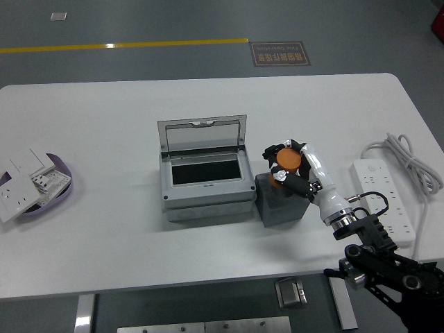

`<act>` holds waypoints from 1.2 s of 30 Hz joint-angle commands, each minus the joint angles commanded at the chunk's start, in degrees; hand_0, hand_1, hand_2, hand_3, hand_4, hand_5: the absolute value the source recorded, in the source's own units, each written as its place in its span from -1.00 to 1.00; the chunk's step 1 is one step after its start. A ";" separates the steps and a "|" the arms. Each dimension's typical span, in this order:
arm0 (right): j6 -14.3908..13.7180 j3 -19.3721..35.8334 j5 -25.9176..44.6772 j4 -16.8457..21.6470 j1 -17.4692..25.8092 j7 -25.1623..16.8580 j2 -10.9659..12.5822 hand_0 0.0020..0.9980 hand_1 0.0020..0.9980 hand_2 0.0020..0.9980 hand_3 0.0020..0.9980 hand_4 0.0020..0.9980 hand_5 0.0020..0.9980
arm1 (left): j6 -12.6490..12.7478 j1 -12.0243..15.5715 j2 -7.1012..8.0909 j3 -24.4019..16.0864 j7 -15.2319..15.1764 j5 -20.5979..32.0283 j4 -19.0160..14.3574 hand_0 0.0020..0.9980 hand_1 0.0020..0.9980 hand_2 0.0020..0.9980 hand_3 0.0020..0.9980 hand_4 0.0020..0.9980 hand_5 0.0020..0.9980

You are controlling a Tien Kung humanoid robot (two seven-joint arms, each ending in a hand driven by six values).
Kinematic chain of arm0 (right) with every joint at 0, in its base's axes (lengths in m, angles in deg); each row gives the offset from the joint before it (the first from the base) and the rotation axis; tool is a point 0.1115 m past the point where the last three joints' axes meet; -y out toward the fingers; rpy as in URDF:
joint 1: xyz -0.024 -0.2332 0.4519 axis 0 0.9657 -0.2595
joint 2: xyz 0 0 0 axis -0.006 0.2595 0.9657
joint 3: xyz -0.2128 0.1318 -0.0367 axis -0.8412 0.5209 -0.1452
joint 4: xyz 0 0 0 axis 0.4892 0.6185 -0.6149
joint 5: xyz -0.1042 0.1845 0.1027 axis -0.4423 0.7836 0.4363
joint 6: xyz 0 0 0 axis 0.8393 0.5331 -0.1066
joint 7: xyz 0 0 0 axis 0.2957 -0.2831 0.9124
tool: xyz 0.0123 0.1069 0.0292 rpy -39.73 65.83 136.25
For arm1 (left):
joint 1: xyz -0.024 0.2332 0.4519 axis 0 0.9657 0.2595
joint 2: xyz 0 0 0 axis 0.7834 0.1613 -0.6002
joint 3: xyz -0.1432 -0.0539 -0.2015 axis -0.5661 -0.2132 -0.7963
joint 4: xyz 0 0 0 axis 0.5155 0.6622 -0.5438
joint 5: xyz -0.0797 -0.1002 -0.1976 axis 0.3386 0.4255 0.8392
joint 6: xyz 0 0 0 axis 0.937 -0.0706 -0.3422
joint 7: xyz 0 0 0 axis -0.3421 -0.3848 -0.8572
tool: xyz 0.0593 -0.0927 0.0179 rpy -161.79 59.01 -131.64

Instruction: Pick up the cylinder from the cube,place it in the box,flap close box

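The cylinder [286, 160], seemingly light, rigid and smooth, is being clamped around its sides by the right hand's [295, 170] fingers [290, 182] atop the cube [283, 202].

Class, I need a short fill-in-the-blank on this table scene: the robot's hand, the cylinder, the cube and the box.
1. The right hand is closed around the ____ cylinder.
2. The cylinder is above the dark grey ____, which stands to the right of the box.
3. The box's lid stands ____.
4. The white power strip lies at the table's ____ side.

Missing words: orange; cube; open; right
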State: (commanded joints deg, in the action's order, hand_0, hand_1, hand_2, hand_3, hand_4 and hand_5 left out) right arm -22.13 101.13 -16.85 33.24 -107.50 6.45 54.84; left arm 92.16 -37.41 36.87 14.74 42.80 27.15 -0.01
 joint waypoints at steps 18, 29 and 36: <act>-5.63 -8.69 -17.13 -0.82 -14.13 14.50 -3.57 -0.60 -0.42 -0.31 -0.39 -0.90 -1.00 | -0.13 -0.09 0.33 -0.65 0.36 -0.99 -0.01 0.22 0.27 0.26 0.26 0.37 -0.50; -2.20 -13.98 -37.14 -1.37 -21.52 30.26 -6.33 -0.93 -0.63 -0.39 -0.43 -1.00 -1.00 | -0.23 -0.26 0.56 -0.97 0.61 -1.63 -0.03 0.22 0.27 0.26 0.26 0.37 -0.50; 2.07 -17.30 -45.70 -2.58 -23.87 35.47 -7.64 -0.96 -0.65 -0.40 -0.45 -1.00 -0.99 | -0.28 -0.34 0.72 -1.22 0.77 -2.08 -0.01 0.22 0.27 0.26 0.26 0.37 -0.50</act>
State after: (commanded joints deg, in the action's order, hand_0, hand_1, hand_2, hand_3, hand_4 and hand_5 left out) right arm -20.06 83.83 -62.55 30.66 -131.38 41.92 47.20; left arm 91.88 -37.76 37.59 13.52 43.58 25.07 -0.02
